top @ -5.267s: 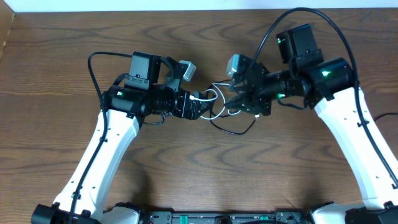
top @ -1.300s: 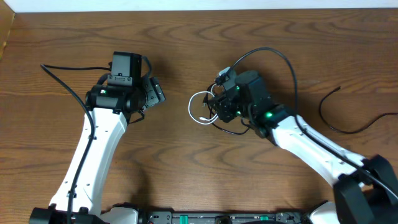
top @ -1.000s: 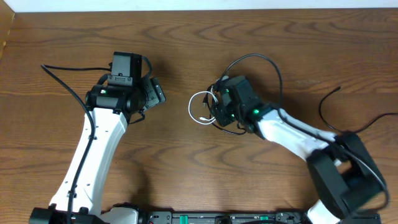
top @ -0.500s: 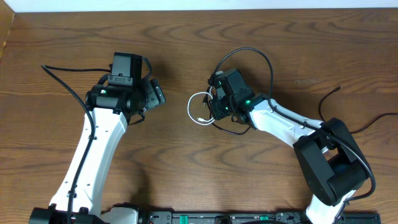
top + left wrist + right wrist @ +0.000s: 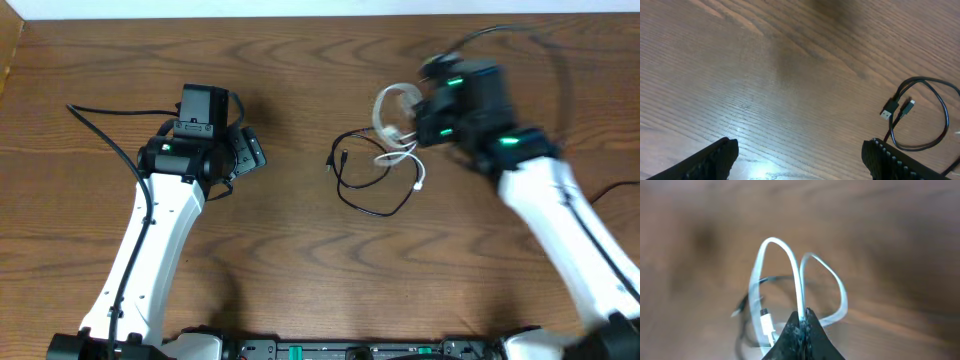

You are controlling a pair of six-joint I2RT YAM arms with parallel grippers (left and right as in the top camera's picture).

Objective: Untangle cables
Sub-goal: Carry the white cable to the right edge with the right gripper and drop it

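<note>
Loops of white cable (image 5: 771, 240) stand pinched in right gripper (image 5: 801, 315).

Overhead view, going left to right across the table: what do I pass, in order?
left claw, open → loose black plug → white cable loop → right claw, shut on that white cable
</note>
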